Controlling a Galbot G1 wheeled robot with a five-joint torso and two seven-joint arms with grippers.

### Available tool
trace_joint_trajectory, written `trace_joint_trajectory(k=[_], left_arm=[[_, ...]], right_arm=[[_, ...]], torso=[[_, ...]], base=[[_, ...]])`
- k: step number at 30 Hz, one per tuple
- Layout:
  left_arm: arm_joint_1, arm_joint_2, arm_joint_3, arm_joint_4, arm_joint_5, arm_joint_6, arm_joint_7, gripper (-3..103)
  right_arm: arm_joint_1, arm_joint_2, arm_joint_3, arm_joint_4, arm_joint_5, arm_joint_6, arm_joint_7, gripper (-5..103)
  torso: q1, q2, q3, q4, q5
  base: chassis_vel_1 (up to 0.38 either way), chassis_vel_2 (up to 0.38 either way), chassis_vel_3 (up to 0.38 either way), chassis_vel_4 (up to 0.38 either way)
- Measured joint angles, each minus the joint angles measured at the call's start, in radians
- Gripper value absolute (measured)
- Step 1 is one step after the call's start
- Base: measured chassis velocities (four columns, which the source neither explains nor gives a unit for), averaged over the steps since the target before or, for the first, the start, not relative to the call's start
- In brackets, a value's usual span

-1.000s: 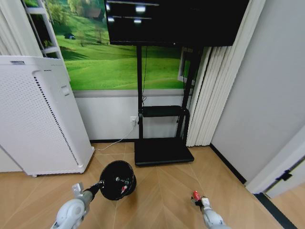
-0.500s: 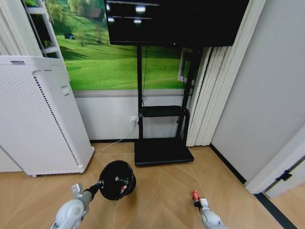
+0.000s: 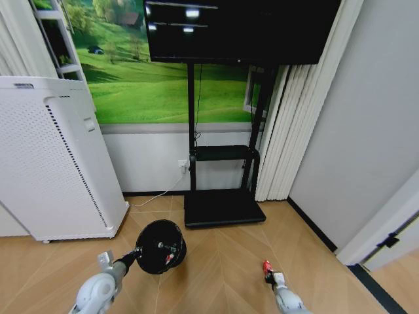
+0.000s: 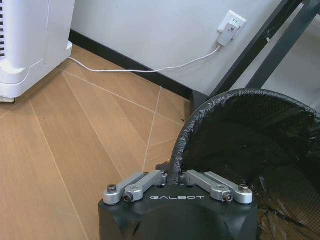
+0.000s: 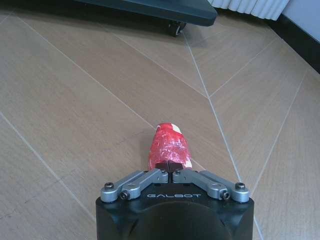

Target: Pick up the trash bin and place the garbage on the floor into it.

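Since a second ago my right gripper (image 3: 268, 273) has drifted slightly left and back toward me in the head view, closing on the red piece of garbage (image 3: 266, 265), while the left side looks unchanged. From the right wrist camera I can see the jaws closed together on the near end of that red wrapper (image 5: 169, 147), with its long axis running straight out ahead of the fingers and its pale far tip pointing away over the floor (image 5: 75, 100). My left gripper (image 4: 175, 176) is clamped on the rim of the trash bin (image 4: 250, 140), one finger inside the mesh and one outside, so the bin hangs out in front of the left arm with its mouth turned up toward the head camera. In the head view the trash bin (image 3: 160, 245) sits low and left of centre, just in front of the black base of the TV stand (image 3: 222, 208) and near the white air purifier (image 3: 55, 157), and I think I can make out small bits of litter already lying inside it, though they are too small to be sure. What matters for my next input is that the bin lies well apart to the left of the right gripper, so I judge the loaded hand has to cross leftward until it is over the open mouth before letting go.
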Motion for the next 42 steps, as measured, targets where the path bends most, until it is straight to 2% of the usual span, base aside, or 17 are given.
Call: trace_joint_trajectory(k=[1,2,4,6,7,10,11,14,15,17,18,20,22,25,26,28,42], left_arm=[[0.0,0.0,0.0,0.0,0.0,0.0,0.0,3],[0.0,0.0,0.0,0.0,0.0,0.0,0.0,3],[0.0,0.001,0.0,0.001,0.0,0.0,0.0,3],[0.0,0.001,0.0,0.001,0.0,-0.001,0.0,3],[0.0,0.001,0.0,0.001,0.0,-0.001,0.0,3],[0.003,0.001,-0.002,0.001,0.0,-0.004,0.0,3],[0.003,0.001,-0.002,0.001,0.0,-0.004,0.0,3],[0.007,0.002,-0.006,-0.001,0.0,-0.005,0.0,3],[0.007,0.002,-0.006,-0.001,0.0,-0.005,0.0,3],[0.012,0.003,-0.009,-0.004,0.0,-0.006,0.0,3],[0.012,0.003,-0.009,-0.004,0.0,-0.006,0.0,3],[0.015,0.003,-0.011,-0.004,0.0,-0.006,0.001,3],[0.015,0.003,-0.011,-0.005,0.0,-0.006,0.001,3],[0.015,0.004,-0.011,-0.005,0.0,-0.007,0.001,3],[0.015,0.004,-0.011,-0.005,0.0,-0.007,0.001,3],[0.014,0.004,-0.011,-0.005,0.0,-0.007,0.001,3],[0.037,0.02,-0.039,-0.04,-0.011,-0.007,0.003,3]], right_arm=[[0.0,0.0,0.0,0.0,0.0,0.0,0.0,3],[-0.001,0.0,0.0,0.002,-0.003,0.002,0.001,8],[-0.002,0.0,0.0,0.003,-0.005,0.004,0.001,8],[-0.002,0.0,0.0,0.002,-0.005,0.012,0.003,19],[-0.002,0.0,0.0,0.002,-0.005,0.012,0.003,19],[0.001,0.003,0.002,-0.001,-0.006,0.015,0.012,35],[0.001,0.003,0.002,-0.001,-0.006,0.015,0.012,35],[0.003,0.003,0.002,-0.005,-0.011,0.015,0.013,51],[0.003,0.003,0.002,-0.005,-0.011,0.015,0.013,51],[0.009,0.006,0.003,-0.013,-0.013,0.022,0.018,62],[0.009,0.006,0.003,-0.013,-0.013,0.022,0.018,62],[0.016,0.01,0.007,-0.019,-0.013,0.035,0.028,73],[0.02,0.011,0.01,-0.021,-0.013,0.045,0.034,73],[0.031,0.012,0.016,-0.028,-0.012,0.067,0.047,89],[0.031,0.012,0.016,-0.028,-0.012,0.067,0.047,89],[0.034,0.01,0.019,-0.027,-0.012,0.07,0.053,98],[0.075,0.022,0.009,-0.078,0.011,-0.022,0.06,100]], torso=[[0.0,0.0,0.0,0.0,0.0],[0.0,0.0,0.0,0.0,0.0004],[0.0,0.0,0.0,0.0001,0.0007],[0.0,0.0,0.0,0.0003,0.0009],[0.0,0.0,0.0,0.0003,0.0009],[0.0,0.0,0.0,0.0004,0.0009],[0.0,0.0,0.0,0.0004,0.0009],[0.0,0.0,0.0,0.0003,0.0007],[0.0,0.0,0.0,0.0003,0.0007],[0.0,0.0,0.0,0.0002,0.0007],[0.0,0.0,0.0,0.0002,0.0007],[0.0,0.0,0.0,0.0002,0.0008],[0.0,0.0,0.0,0.0002,0.0006],[0.0,0.0,0.0,0.0002,0.0004],[0.0,0.0,0.0,0.0002,0.0004],[0.0,0.0,0.0,0.0002,0.0001],[0.0,0.0,0.0,0.0002,0.0002]], base=[[0.0,0.0,0.0,0.0],[0.0,0.0,0.0,0.0],[0.0,0.0,0.0,0.0],[0.0,0.0,0.0,0.0],[0.0,0.0,0.0,0.0],[0.0,0.0,0.0,0.0],[0.0,0.0,0.0,0.0],[0.0,0.0,0.0,0.0],[0.0,0.0,0.0,0.0],[0.0,0.0,0.0,0.0],[0.0,0.0,0.0,0.0],[0.0,0.0,0.0,0.0],[0.0,0.0,0.0,0.0],[0.0,0.0,0.0,0.0],[0.0,0.0,0.0,0.0],[0.0,0.0,0.0,0.0],[0.0,0.0,0.0,0.0]])
